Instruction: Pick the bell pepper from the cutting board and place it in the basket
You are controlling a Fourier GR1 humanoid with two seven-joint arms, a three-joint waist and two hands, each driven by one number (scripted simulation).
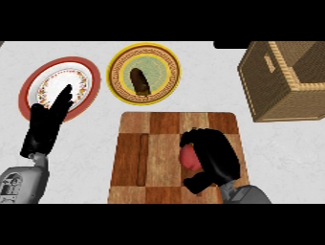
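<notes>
My right hand curls round the red pepper over the board. My left hand hangs open, fingers straight, over a plate. The basket stands apart.

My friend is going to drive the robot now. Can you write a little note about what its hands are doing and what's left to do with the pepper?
Left robot hand: open, fingers straight, resting at the view's left over the red-rimmed plate.
Right robot hand: curled round the red bell pepper, over the cutting board.
Basket: far right of the board, no pepper in it.
Done: the grasp. Whether the pepper is lifted cannot be told.
Left: carry it to the basket and let go.
</notes>
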